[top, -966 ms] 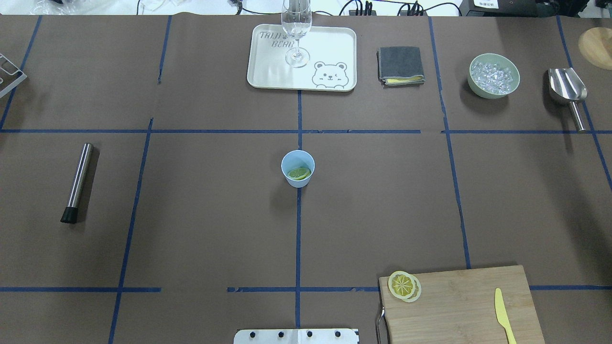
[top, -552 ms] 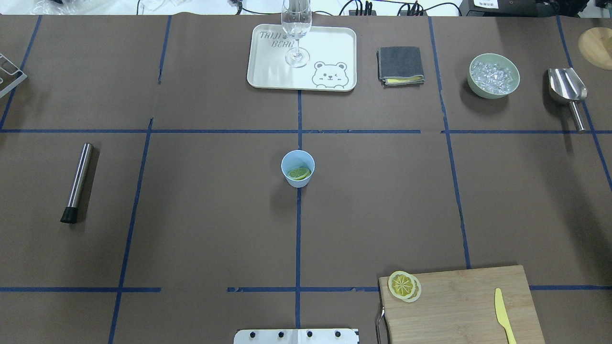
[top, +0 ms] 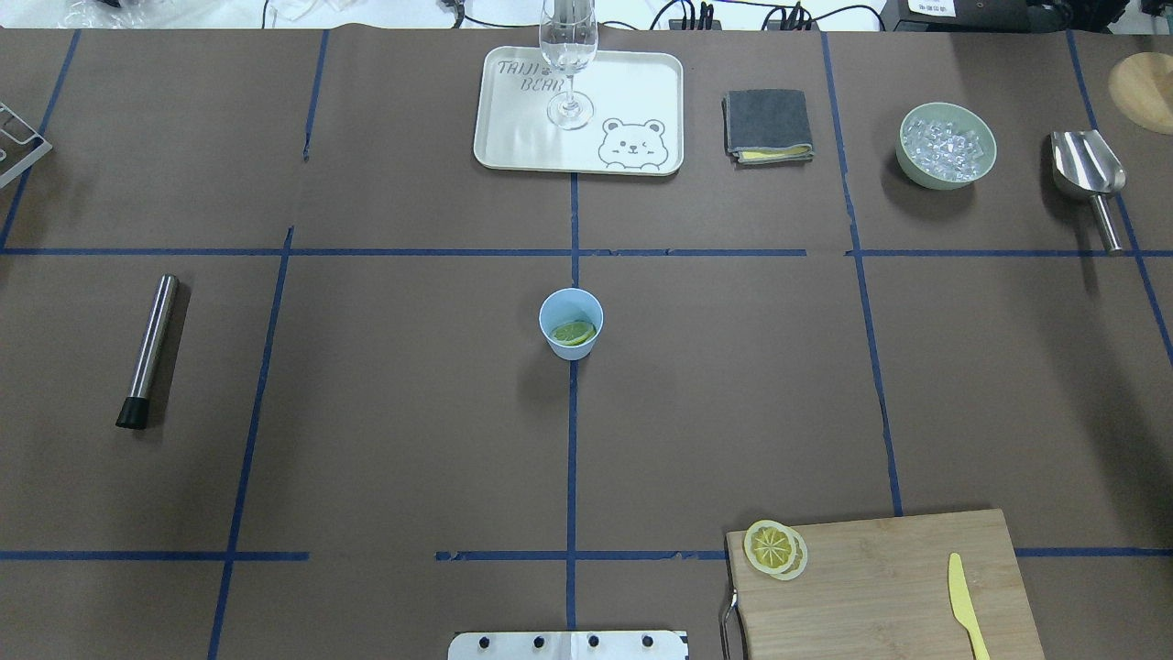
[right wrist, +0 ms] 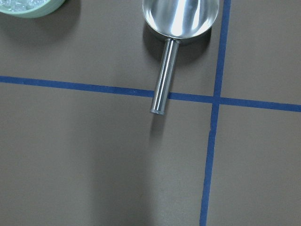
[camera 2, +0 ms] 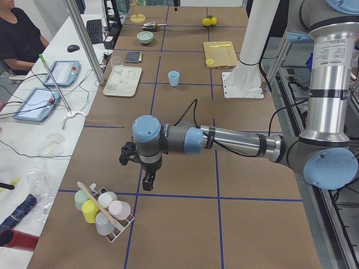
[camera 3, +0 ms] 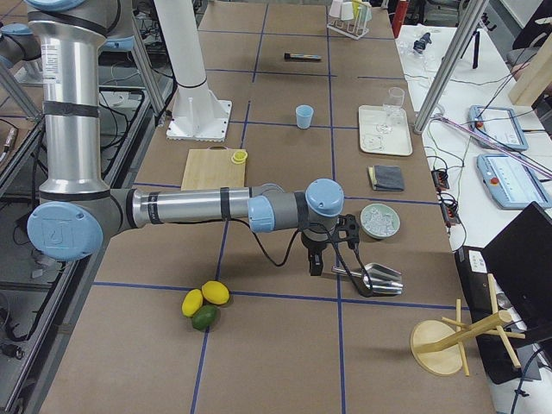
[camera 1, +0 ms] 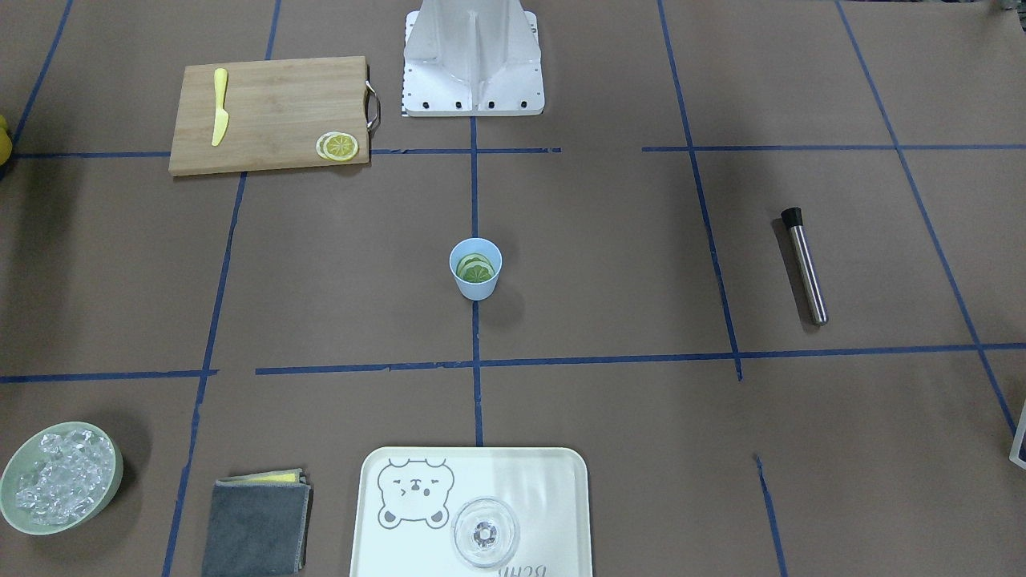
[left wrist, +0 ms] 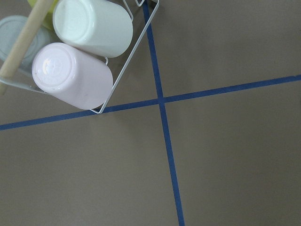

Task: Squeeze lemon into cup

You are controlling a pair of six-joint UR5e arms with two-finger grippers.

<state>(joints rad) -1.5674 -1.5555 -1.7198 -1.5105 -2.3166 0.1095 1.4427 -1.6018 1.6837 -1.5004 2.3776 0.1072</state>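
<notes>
Light-blue cup [top: 571, 323] holding lemon slices [camera 1: 474, 271], upright at the middle of a table [top: 412, 412] covered in brown paper and crossed by blue tape lines.

The slices overlap inside the cup, below its rim, with pale yellow-green flesh showing. More stacked lemon slices [top: 774, 548] sit on a corner of a wooden cutting board [top: 880, 587] at the robot's near right. A yellow plastic knife [top: 965, 605] lies on the same board, well apart from the cup. Both arms are far from the cup. The left gripper [camera 2: 147, 184] hangs above the table's left end, near a wire rack of upturned cups [camera 2: 104, 210]. The right gripper [camera 3: 316, 266] hangs above the right end, just beside a steel scoop [camera 3: 377, 276] and near a pale green bowl of ice [camera 3: 379, 221]. Each claw shows only in a side view — I cannot tell whether either is released or clenched.
</notes>
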